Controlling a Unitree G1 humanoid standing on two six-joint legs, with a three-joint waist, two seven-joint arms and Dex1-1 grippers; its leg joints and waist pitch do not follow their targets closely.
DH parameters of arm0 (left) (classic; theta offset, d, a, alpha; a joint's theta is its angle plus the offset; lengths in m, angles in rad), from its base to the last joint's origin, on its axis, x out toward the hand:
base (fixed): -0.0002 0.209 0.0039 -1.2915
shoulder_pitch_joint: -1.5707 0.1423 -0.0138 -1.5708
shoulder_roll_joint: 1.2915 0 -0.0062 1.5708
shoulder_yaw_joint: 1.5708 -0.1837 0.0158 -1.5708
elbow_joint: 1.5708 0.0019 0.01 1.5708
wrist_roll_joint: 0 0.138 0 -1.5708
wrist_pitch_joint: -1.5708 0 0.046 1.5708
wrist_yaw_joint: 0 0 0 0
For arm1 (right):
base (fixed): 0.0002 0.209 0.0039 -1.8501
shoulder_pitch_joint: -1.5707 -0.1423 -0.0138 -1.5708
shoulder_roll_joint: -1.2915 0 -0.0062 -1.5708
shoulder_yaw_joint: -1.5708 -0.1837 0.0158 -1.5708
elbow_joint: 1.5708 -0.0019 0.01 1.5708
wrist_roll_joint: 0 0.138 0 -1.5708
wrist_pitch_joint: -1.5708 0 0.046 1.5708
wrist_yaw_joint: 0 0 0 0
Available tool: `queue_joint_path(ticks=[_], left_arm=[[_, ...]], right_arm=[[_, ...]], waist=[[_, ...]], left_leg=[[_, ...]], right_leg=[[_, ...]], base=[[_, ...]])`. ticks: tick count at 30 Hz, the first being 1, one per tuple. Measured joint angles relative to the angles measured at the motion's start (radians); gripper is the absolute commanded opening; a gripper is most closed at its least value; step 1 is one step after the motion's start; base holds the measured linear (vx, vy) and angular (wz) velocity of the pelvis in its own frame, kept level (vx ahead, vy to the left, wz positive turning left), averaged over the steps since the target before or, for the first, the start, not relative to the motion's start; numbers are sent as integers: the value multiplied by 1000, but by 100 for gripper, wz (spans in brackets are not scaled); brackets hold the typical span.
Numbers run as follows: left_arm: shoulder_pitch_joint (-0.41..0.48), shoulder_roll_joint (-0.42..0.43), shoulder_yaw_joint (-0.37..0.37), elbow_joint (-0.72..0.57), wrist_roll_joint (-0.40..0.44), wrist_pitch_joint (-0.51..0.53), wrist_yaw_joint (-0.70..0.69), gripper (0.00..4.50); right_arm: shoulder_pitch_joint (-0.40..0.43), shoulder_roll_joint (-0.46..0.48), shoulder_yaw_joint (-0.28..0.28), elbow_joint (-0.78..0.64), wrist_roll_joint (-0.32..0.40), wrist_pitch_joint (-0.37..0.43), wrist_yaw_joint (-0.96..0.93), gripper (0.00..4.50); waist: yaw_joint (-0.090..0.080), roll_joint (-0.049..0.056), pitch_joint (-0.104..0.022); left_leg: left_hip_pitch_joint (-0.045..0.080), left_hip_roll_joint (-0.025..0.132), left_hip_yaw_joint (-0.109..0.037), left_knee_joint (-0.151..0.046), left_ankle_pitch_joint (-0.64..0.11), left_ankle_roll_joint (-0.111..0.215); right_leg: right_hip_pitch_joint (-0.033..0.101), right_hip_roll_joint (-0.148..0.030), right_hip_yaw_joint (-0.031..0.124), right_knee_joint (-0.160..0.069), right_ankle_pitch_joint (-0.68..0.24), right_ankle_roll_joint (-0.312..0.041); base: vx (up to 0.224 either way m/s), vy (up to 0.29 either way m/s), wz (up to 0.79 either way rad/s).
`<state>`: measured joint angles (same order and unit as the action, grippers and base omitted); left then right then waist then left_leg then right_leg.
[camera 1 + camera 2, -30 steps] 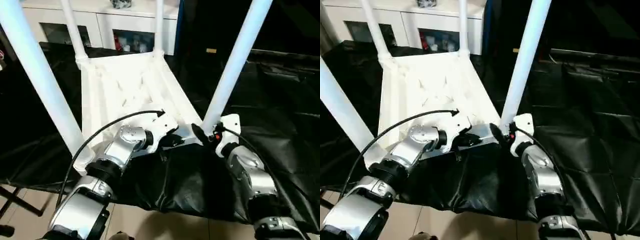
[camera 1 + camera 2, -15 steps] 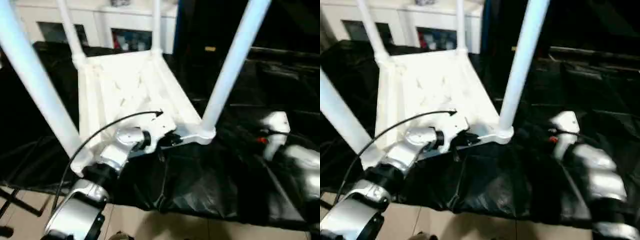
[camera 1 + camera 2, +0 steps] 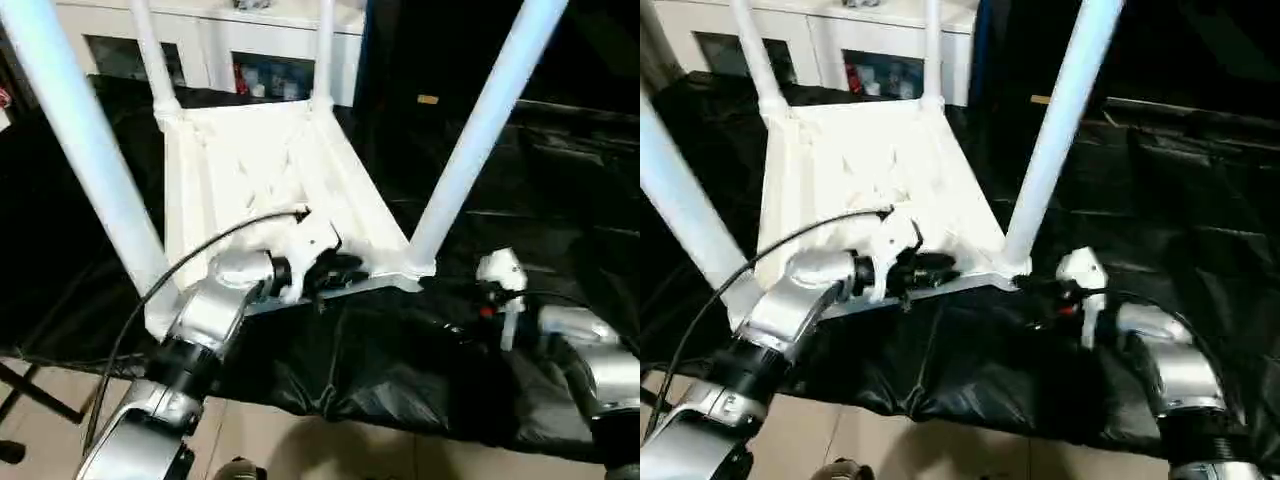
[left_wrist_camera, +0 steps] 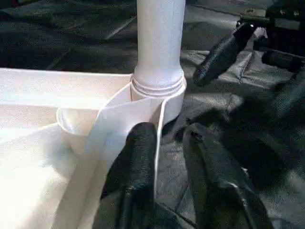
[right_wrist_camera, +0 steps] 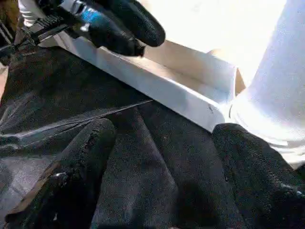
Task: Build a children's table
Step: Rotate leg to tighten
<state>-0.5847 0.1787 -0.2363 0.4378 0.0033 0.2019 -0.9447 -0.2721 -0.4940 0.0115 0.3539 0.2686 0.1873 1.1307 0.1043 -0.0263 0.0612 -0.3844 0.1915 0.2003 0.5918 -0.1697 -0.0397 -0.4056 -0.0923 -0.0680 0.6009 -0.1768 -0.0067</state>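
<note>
Table: the children's table (image 3: 260, 170) lies upside down on the black-draped surface (image 3: 540, 230), its round tapered legs pointing up, likely so they can be seated in the corner sockets.
Left hand (image 4: 164, 157): fingers straddle the thin near rim, slightly parted, perhaps to steady it.
Right hand (image 5: 162, 167): released, spread wide, empty, just beside the near leg (image 3: 480, 130).
Materials: smooth white plastic, ribbed cross-braced underside; crinkled glossy sheet.

Under my claws the bench is covered by a wrinkled black sheet (image 3: 400, 360) that hangs over its near edge toward the pale tiled floor (image 3: 300, 440). Directly on the sheet lies the table (image 3: 260, 170), upside down, legs pointing up, its near rim at my left claw (image 3: 335, 272), its near corner just beside my right claw (image 3: 1035, 292).
</note>
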Motion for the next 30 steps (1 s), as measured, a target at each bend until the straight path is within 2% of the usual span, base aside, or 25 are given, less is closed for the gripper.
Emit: queue_joint_path(ticks=[1,2,3,8,11,18,19,21,24,27,30], left_arm=[[-8,-2,-2,1,4,7,6,157],[-16,-6,-3,5,8,12,14,186],[-23,-8,-5,8,13,14,20,190],[-96,-40,-18,112,43,7,64,189],[-124,-65,-25,173,40,2,61,189],[-140,-90,-32,274,32,-8,41,189],[-144,-94,-34,293,35,-13,44,160],[-159,-93,-41,332,50,-31,59,160],[-178,-85,-45,386,72,-58,86,120],[-188,-86,-46,412,77,-78,94,115],[-202,-85,-48,442,83,-97,97,75]], right_arm=[[1,-12,0,-3,0,2,1,373],[3,-22,0,-5,0,2,1,373],[4,-27,-2,-6,0,2,0,373],[7,-33,-11,5,-14,-7,-43,373],[0,-34,-29,39,-46,-31,-108,373],[-10,-37,-45,81,-69,-47,-197,373],[-10,-35,-45,82,-71,-49,-205,373],[-11,-30,-45,82,-74,-56,-212,373],[-12,-26,-45,83,-79,-70,-222,373],[-12,-26,-44,83,-79,-74,-230,373],[-12,-21,-44,83,-79,-82,-231,373]], waist=[[2,0,0],[3,0,0],[3,0,0],[6,2,-1],[6,6,-2],[-4,16,-4],[-4,18,-5],[-5,19,-5],[-6,22,-6],[-4,23,-7],[-6,24,-8]], left_leg=[[0,0,0,0,0,0],[0,-1,0,0,0,0],[0,-1,0,0,0,0],[0,0,0,0,0,0],[0,-1,0,0,0,0],[0,0,-1,0,0,0],[0,0,-1,0,0,0],[1,0,-1,0,0,0],[0,0,-1,0,0,0],[0,0,-1,0,0,0],[1,0,-1,1,0,1]], right_leg=[[1,0,1,0,0,0],[1,0,1,0,0,0],[1,0,1,0,0,0],[1,0,0,1,1,0],[1,0,0,0,1,0],[1,0,0,1,1,0],[1,0,0,1,1,0],[1,0,-1,1,1,0],[1,0,0,1,1,0],[2,0,-1,1,2,0],[2,0,-1,1,2,-1]], base=[[0,0,0],[0,0,0],[0,0,0],[0,0,0],[0,0,0],[0,0,0],[0,0,0],[0,0,0],[0,0,0],[0,0,0],[0,0,0]])
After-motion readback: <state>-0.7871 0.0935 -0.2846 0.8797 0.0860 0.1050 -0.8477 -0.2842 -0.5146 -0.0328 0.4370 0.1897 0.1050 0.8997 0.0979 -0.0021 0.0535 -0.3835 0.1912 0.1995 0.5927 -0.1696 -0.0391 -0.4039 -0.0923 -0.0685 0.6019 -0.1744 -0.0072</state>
